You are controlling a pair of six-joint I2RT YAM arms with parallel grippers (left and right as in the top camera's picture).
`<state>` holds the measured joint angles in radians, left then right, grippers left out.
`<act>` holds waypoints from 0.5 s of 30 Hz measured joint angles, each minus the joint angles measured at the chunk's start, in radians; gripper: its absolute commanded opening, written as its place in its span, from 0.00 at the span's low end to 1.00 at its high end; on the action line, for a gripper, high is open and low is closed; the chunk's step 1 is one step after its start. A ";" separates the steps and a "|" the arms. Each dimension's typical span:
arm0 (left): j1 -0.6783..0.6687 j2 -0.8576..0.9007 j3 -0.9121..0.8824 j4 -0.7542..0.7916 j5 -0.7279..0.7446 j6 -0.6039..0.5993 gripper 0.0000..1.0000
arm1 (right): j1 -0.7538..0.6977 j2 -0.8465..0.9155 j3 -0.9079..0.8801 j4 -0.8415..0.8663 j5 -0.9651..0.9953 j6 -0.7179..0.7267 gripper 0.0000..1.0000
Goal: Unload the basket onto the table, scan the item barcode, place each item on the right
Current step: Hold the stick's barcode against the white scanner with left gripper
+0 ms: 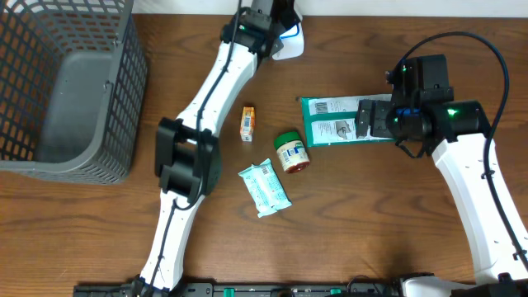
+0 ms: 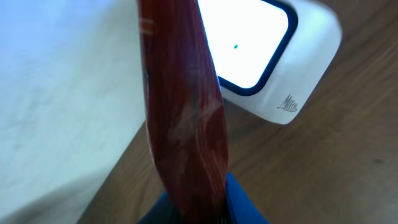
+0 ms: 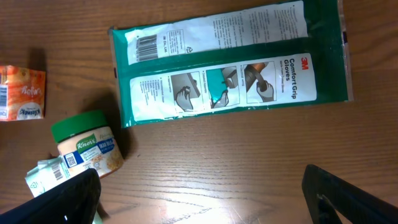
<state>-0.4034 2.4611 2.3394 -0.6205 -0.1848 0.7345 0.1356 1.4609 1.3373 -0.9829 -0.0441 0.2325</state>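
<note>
Brown wood-grain table (image 1: 371,214) is spread under both arms. At its far edge a dark red packet (image 2: 183,124) is held upright, pinched narrowly at its lower end by the left gripper (image 2: 199,214), whose blue pads (image 2: 245,202) are seen on either side of it. The packet is presented just in front of a white scanner (image 2: 273,56), whose dark-framed window is lit bright; whether packet and scanner touch cannot be told. From overhead, the scanner (image 1: 289,41) is seen at the far middle of the table, with the left arm stretched out to it.

Nearer the middle, a small orange box (image 1: 247,123) is laid flat, and beside it a green-lidded jar (image 1: 290,152) is found on its side. Just in front of these a white-and-teal pouch (image 1: 265,188) is placed.

To the right of the jar, a green glove packet (image 3: 230,62) is laid flat, with a barcode (image 3: 146,45) printed near its left end. Over the right part of this packet the right gripper (image 1: 373,118) is held with its jaws spread wide and nothing between them; its dark fingers (image 3: 68,196) are seen at the bottom corners of the wrist view.

At the far left, a grey mesh basket (image 1: 74,91) is set well apart from everything else.
</note>
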 measured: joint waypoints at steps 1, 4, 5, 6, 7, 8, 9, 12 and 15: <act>0.001 0.018 0.000 0.022 -0.005 0.016 0.07 | 0.000 0.000 0.000 0.000 0.000 0.000 0.99; 0.008 0.066 0.000 0.095 -0.014 0.065 0.07 | 0.000 0.000 0.000 0.000 0.000 0.000 0.99; 0.011 0.077 0.000 0.117 -0.016 0.079 0.07 | 0.000 0.000 0.000 0.000 0.000 0.000 0.99; 0.016 0.088 0.000 0.137 -0.018 0.087 0.07 | 0.000 0.000 0.000 0.000 0.000 0.000 0.99; 0.021 0.099 0.000 0.157 -0.019 0.098 0.07 | 0.000 0.000 0.000 0.000 0.000 0.000 0.99; 0.026 0.107 0.000 0.174 -0.023 0.104 0.07 | 0.000 0.000 0.000 0.000 0.000 0.000 0.99; 0.034 0.119 0.000 0.190 -0.025 0.109 0.07 | 0.000 0.000 0.000 0.000 0.000 0.000 0.99; 0.053 0.137 0.000 0.212 -0.026 0.120 0.07 | 0.000 0.000 0.000 0.000 0.000 0.000 0.99; 0.070 0.144 0.000 0.219 -0.028 0.128 0.07 | 0.000 0.000 0.000 0.000 0.000 0.000 0.99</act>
<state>-0.3336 2.6053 2.3394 -0.4019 -0.2127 0.8623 0.1356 1.4609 1.3373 -0.9829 -0.0441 0.2325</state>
